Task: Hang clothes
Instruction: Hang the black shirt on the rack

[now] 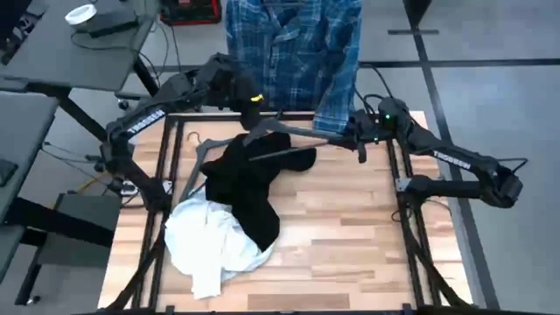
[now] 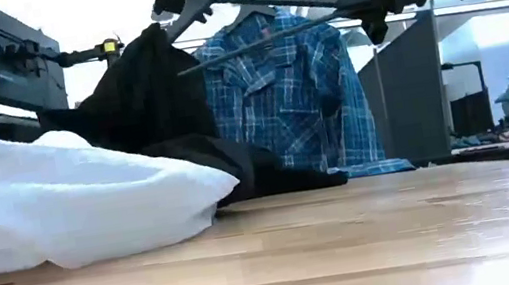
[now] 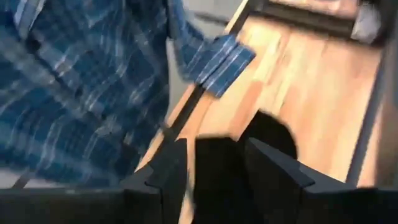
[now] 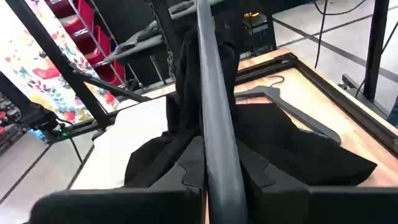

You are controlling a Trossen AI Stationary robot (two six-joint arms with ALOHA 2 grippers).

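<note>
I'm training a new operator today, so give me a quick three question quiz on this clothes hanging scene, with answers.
1. True or false: the plaid shirt lies flat in the middle of the table.
2. Which gripper is shut on the raised hanger? A) left B) right C) neither
3. Fill in: on the table, the black top lies partly over the ____ top.

Key:
1. False; it hangs off the table's far edge.
2. B; the right gripper clamps the hanger's bar, while the left gripper, fingers open, is at its other end.
3. White; the white top is nearest the front left.
</note>
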